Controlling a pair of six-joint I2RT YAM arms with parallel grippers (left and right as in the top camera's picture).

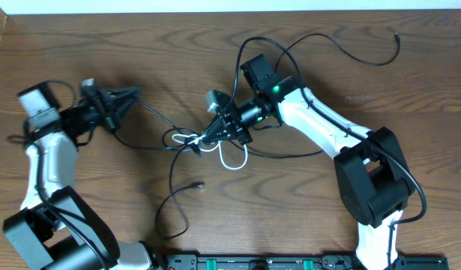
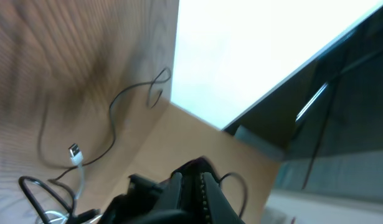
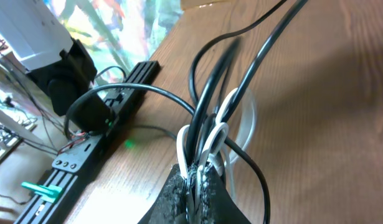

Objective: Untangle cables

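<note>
Mid wooden desk (image 1: 103,176), the right claw (image 3: 192,177) is pinching the short thin white cord (image 3: 217,132) plus strands of the long thin black cord (image 1: 171,180). The left claw (image 1: 131,95), at nine o'clock, is sitting pressed together. Pulling both pinched cords together is risking a tighter knot.

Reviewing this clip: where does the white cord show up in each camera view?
Overhead: the white cord loops near the picture's centre.
Left wrist: bottom left, plug end uppermost.
Right wrist: bottom centre, pinched in the right claw.
Shared landmark: the black cord tangled with it, seen in all three views.
</note>
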